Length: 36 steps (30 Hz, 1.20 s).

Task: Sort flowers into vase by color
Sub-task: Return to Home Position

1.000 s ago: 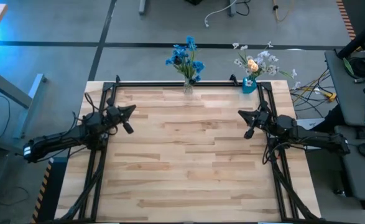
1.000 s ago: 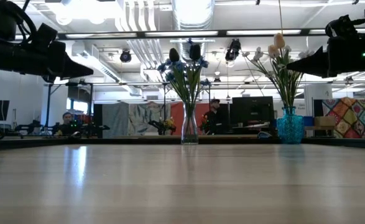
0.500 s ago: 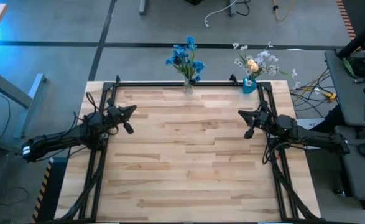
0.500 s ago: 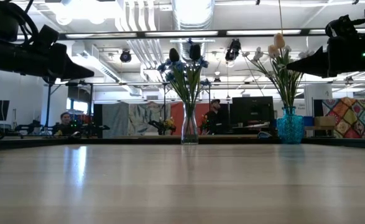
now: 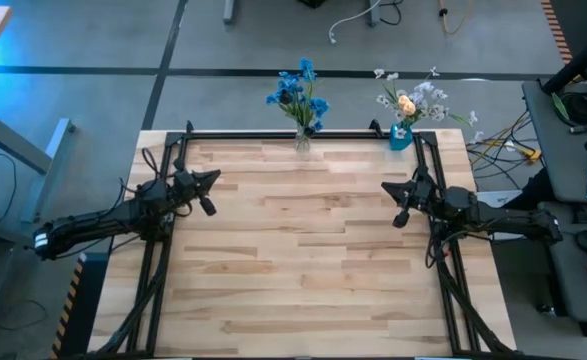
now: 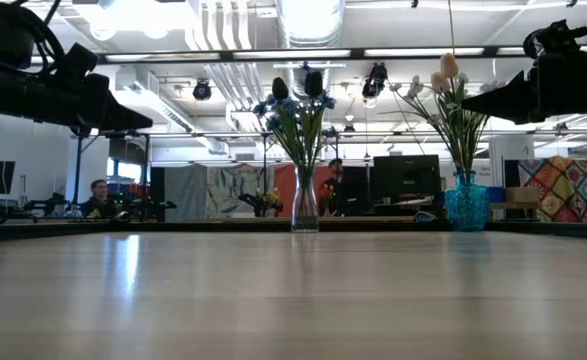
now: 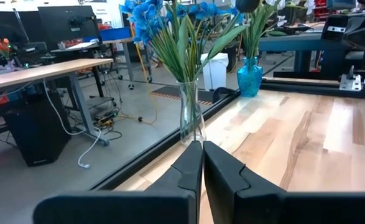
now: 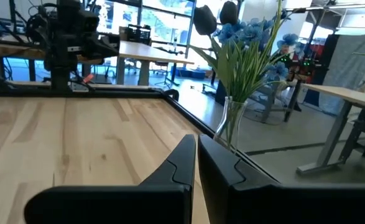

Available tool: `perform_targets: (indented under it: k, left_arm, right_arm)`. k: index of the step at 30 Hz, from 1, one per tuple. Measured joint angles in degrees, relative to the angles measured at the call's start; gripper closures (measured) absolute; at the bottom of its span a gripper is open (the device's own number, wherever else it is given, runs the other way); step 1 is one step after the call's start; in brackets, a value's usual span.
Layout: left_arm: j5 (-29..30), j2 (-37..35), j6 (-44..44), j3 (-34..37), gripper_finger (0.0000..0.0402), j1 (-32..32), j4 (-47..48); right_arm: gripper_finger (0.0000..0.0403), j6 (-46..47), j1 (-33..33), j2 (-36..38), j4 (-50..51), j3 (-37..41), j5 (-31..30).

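Observation:
Blue flowers [image 5: 298,92] stand with their stems in a clear glass vase [image 5: 301,141] at the middle of the table's far edge. White and pale yellow-orange flowers [image 5: 413,100] stand in a blue vase [image 5: 400,136] at the far right. In the low view the clear vase [image 6: 305,205] and the blue vase [image 6: 466,203] rest upright on their bases. My left gripper [image 5: 213,177] hovers shut over the left side of the table, pointing level. My right gripper [image 5: 387,186] hovers shut over the right side. In the wrist views the left gripper [image 7: 202,145] and the right gripper [image 8: 195,139] hold nothing.
A black frame [image 5: 273,135] runs along the table's far edge and down both sides. The bare wooden tabletop [image 5: 303,260] lies between the arms. Beyond the table are desks, monitors and people [image 6: 100,197] in the room.

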<state>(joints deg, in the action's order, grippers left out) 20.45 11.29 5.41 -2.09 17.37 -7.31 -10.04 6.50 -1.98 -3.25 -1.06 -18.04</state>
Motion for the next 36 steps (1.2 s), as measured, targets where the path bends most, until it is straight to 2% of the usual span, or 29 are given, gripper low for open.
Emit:
perform_targets:
  k: [36]
  left_arm:
    - [0.0, 1.8, 0.0, 0.0, 0.0402, 0.0, 0.1]
  right_arm:
    - [0.039, 0.0, 0.0, 0.0, 0.0, 0.0, 0.0]
